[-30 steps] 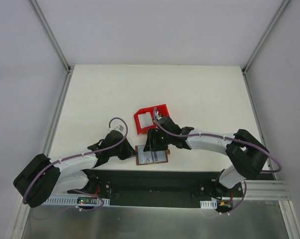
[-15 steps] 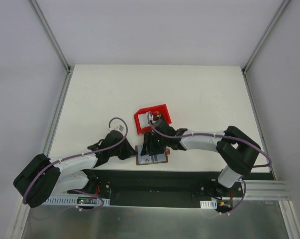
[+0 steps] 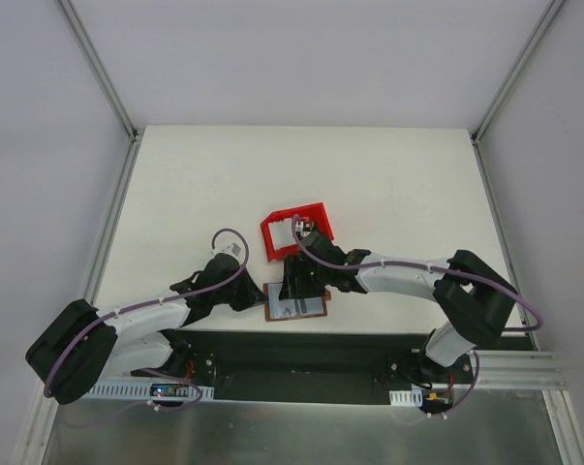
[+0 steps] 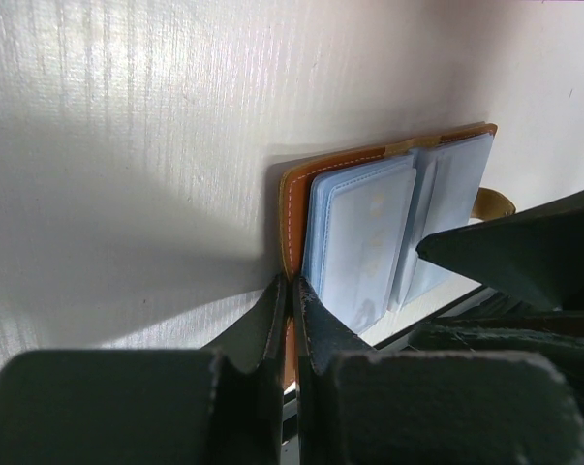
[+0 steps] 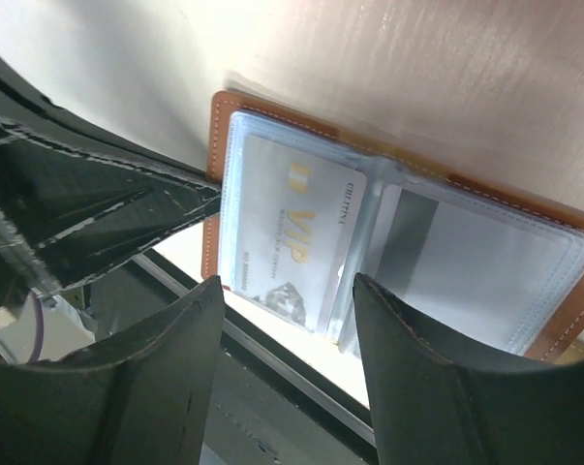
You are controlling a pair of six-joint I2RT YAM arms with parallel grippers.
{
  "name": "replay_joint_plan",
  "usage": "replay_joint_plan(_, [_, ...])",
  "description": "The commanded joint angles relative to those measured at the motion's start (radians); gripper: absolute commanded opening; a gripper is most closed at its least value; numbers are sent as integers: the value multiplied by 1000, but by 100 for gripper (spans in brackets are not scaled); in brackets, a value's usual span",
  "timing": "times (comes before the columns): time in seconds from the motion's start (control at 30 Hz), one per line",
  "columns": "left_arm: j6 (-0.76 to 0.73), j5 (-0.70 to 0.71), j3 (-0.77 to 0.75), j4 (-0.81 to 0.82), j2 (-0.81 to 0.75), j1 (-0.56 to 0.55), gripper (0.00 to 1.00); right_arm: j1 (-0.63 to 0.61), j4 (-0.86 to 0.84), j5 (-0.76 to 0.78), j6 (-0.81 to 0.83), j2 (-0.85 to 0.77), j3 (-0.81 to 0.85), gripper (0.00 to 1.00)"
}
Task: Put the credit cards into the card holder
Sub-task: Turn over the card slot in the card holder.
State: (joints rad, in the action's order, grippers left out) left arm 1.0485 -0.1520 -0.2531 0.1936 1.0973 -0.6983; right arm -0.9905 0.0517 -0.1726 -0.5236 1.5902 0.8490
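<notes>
Right wrist view: gold "VIP" on pale credit card (image 5: 293, 242), sleeved in card holder (image 5: 215, 136), letters running sideways. Small dark print at 2 o'clock of "VIP", too small to read.

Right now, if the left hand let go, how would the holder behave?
Probably floppy: the holder is a thin brown cover with loose clear sleeves. Likely light and apt to slide, since the left hand pins its edge.

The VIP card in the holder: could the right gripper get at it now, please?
Probably yes: the right gripper hangs open over the VIP card, nothing between; the left gripper pinches the card holder at its edge.
</notes>
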Motion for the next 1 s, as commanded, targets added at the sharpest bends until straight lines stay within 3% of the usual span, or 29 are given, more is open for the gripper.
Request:
replay_joint_plan(0.0, [2, 11, -8, -11, -13, 5, 0, -10, 4, -24, 7, 37, 30, 58])
replay_joint_plan(0.57, [-4, 5, -15, -11, -8, 5, 0, -39, -21, -82, 53, 74, 94, 55])
replay_joint_plan(0.97, [2, 2, -9, -22, -99, 5, 0, -63, 223, 239, 152, -22, 180, 61])
